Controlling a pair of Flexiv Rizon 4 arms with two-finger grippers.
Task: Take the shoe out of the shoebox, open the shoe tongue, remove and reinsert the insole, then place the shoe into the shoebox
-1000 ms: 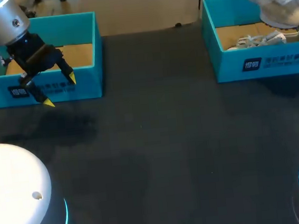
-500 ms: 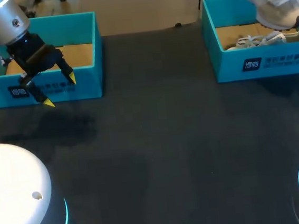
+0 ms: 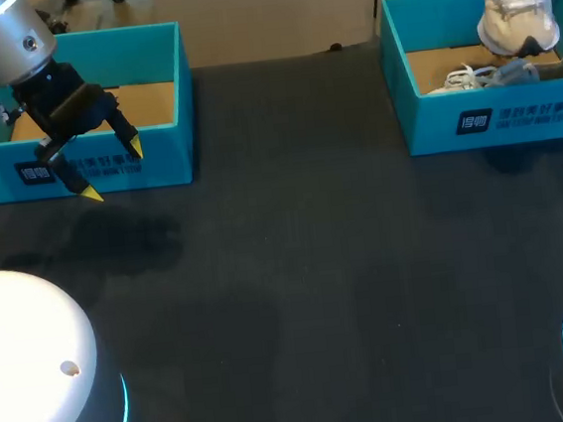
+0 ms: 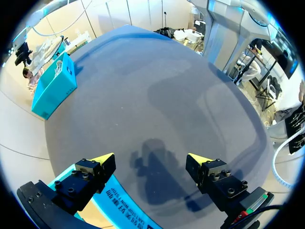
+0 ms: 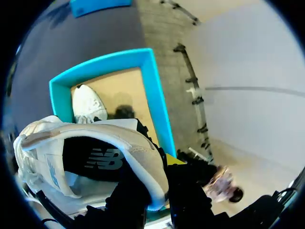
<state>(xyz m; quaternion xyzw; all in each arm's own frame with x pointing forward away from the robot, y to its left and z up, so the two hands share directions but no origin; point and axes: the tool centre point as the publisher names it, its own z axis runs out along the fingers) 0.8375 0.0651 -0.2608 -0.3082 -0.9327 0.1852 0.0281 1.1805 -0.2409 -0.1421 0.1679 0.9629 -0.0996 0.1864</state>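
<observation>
right end effector [image 5: 159, 191] is clamped on the shoe [image 3: 516, 9] at its heel collar: in the wrist view the rim of the opening runs between the two dark fingers, w/ a bit of yellow tip showing beside it. the shoe hangs over the far right part of the shoebox [image 3: 492, 116], above the rim and not touching it. its long axis is near upright, toe end lowest as far as i can tell.

a second shoe [image 3: 508, 71] lies on its side in the same box, directly under the held one.

left end effector [image 3: 113, 172] hangs w/ tips apart and nothing between them, in front of the other box [image 3: 145, 35] on the left – well apart from the shoe.

my read: step 1, lifting out. next the shoe must go toward the middle of the surface [image 3: 317, 267], so that the left arm can get at the tongue – right arm only for now.
</observation>
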